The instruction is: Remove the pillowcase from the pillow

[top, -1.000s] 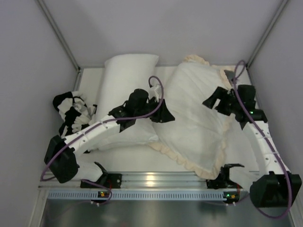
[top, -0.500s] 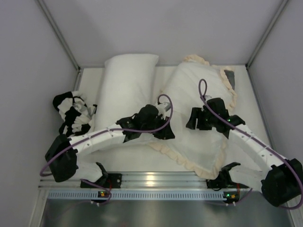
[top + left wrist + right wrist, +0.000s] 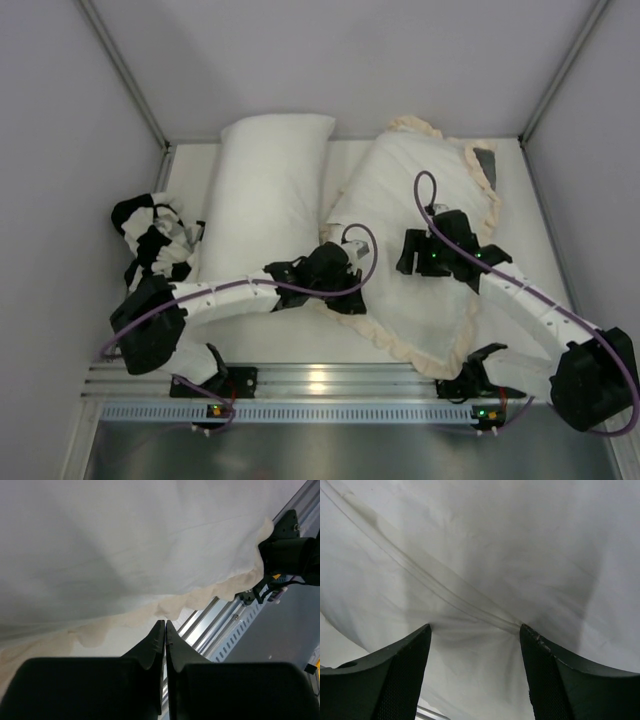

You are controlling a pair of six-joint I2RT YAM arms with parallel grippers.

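The pillowcase (image 3: 420, 200) lies white face up at centre right, plump, with a cream frill (image 3: 400, 345) round its edge and a dark grey patch (image 3: 485, 160) at the far right corner. The pillow does not show apart from it. My left gripper (image 3: 345, 297) is shut and empty at the near left frill. In the left wrist view its tips (image 3: 165, 623) sit just short of the frill (image 3: 150, 612). My right gripper (image 3: 410, 252) is open and presses down on the middle of the cover. In the right wrist view (image 3: 475, 627) the white cloth (image 3: 475, 580) puckers between its fingers.
A longer plain white pillow (image 3: 270, 185) lies left of the pillowcase. A black-and-white patterned cloth (image 3: 150, 240) is bunched at the far left. A metal rail (image 3: 320, 380) runs along the near edge. Grey walls close in the back and sides.
My right gripper came down, a little nearer and left, onto the middle of the pillowcase. My left gripper slid nearer, down to the near left frill.
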